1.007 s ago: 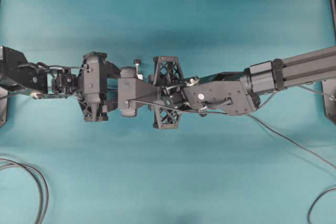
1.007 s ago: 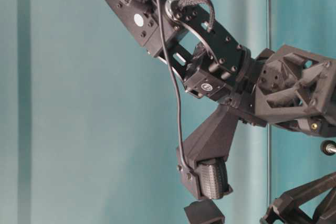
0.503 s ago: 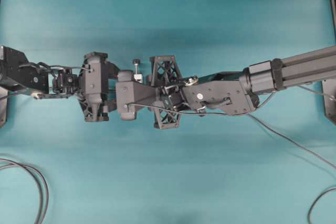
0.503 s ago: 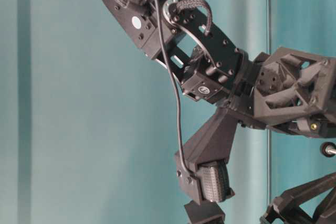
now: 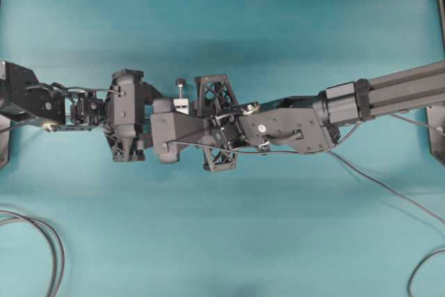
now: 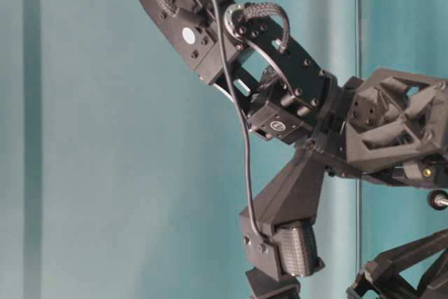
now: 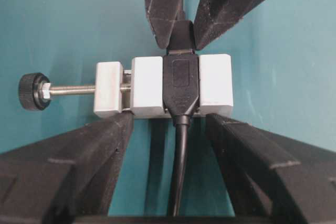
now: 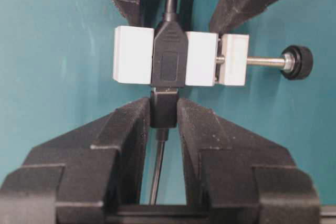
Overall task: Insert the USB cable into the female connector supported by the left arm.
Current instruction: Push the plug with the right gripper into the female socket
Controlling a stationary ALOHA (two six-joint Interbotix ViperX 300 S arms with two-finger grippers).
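Clamped between the right gripper (image 8: 164, 113) fingers: the USB cable (image 8: 164, 107) plug, pressed against the near end of the female connector (image 8: 169, 62). Just beyond, gripped at its white block by the left gripper (image 7: 169, 118), jaws closed on the underside. Farther off, teal table (image 5: 222, 19).
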